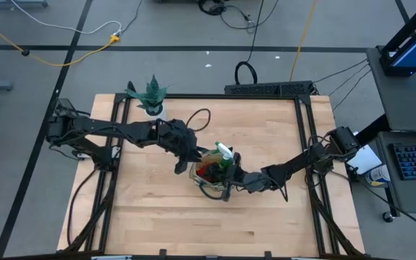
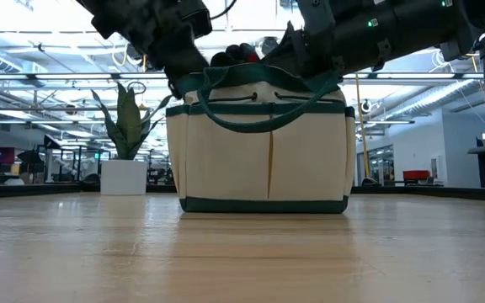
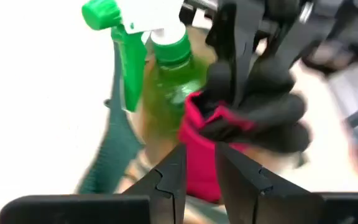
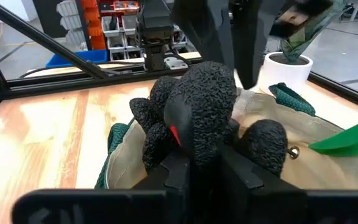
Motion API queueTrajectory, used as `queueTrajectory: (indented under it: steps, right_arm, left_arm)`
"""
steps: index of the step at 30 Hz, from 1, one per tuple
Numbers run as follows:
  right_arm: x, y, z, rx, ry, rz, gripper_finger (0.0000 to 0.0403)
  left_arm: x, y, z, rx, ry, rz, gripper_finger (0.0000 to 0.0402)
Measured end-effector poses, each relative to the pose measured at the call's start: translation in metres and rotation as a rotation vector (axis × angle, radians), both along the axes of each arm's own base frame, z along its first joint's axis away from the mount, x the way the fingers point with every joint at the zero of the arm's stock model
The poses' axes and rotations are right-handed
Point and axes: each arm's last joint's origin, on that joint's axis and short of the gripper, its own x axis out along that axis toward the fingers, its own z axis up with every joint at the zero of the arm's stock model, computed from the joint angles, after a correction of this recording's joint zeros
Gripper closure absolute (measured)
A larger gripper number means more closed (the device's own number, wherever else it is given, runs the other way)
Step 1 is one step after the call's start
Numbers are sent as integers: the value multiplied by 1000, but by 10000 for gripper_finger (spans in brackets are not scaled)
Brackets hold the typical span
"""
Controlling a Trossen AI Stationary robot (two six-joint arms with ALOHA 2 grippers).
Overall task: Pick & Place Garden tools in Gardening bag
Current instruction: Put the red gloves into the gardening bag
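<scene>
The beige gardening bag (image 2: pixel 263 151) with dark green trim stands upright mid-table (image 1: pixel 196 175). A green spray bottle (image 3: pixel 166 74) with a white nozzle (image 1: pixel 224 151) stands in it. A red glove with black coated fingers (image 4: pixel 204 106) sits at the bag's mouth (image 2: pixel 236 55). Both grippers are at the glove. My left gripper (image 3: pixel 201 158) comes from the bag's left side (image 1: pixel 193 160), and only a narrow gap shows between its fingers. My right gripper (image 4: pixel 207 165) reaches over the bag's right rim (image 1: pixel 227 173). My left gripper holds nothing, with the glove's red cuff (image 3: pixel 199 177) beyond the narrow gap between its two fingers. It slants down from the table's left side. My right gripper pinches the glove's black coated part (image 4: pixel 197 146) between its two fingers. It comes nearly level from the table's right side. The glove bulges up in front of the fingers, above the bag's rim (image 4: pixel 129 149).
A spiky green plant in a white pot (image 1: pixel 150 97) stands at the table's far left, behind the bag's left side (image 2: pixel 125 135). The bag's dark loop handle (image 2: pixel 251 118) hangs down its near side. Bare wooden tabletop (image 1: pixel 165 217) lies on the bag's near side.
</scene>
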Motion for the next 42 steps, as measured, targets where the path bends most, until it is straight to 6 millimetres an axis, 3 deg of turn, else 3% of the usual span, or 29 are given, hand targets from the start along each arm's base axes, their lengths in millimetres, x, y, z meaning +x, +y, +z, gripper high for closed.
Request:
queueTrajectory:
  steps: [5,11,20,28,36,42]
  right_arm:
    - [0,0,0,4,-1,-1,315]
    - [-5,0,13,-36,-12,16,269]
    - [-18,-5,34,-38,19,15,246]
    - [-23,-1,33,-54,72,32,254]
    - [-27,3,28,-46,117,39,255]
    - [-30,2,21,-11,181,16,255]
  left_arm:
    - [0,-8,-2,360,-39,-138,316]
    - [1,-26,-2,540,-94,-319,316]
    - [6,-32,1,551,-129,-229,316]
    - [6,-32,1,538,-137,-244,316]
    - [12,-40,7,499,-255,-297,316]
    - [25,-48,-8,505,-285,-382,316]
